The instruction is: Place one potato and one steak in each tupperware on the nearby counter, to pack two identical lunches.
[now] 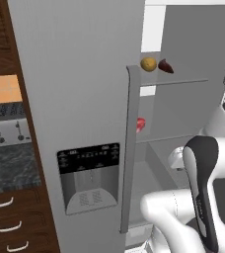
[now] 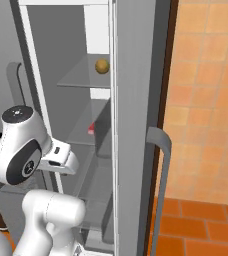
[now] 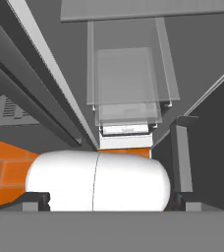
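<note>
A round yellow-brown potato point(image 1: 148, 63) point(image 2: 102, 66) sits on the upper glass shelf of the open fridge. Right beside it lies a dark red steak point(image 1: 166, 66). The tupperware is out of view. A stretch of the dark speckled counter point(image 1: 11, 170) shows at the left. My gripper point(image 3: 109, 199) is open, its two dark fingertips point(image 3: 35, 199) standing far apart with nothing between them. It looks down along the stacked glass shelves point(image 3: 128, 83) inside the fridge, well below the potato's shelf.
The grey fridge door point(image 1: 80, 99) with its dispenser and long handle point(image 1: 129, 148) stands between the counter and the fridge interior. A silver toaster point(image 1: 6, 126) sits on the counter. A small red item point(image 1: 140, 124) point(image 2: 91, 129) lies on a middle shelf. Orange tiles cover the floor point(image 2: 201, 220).
</note>
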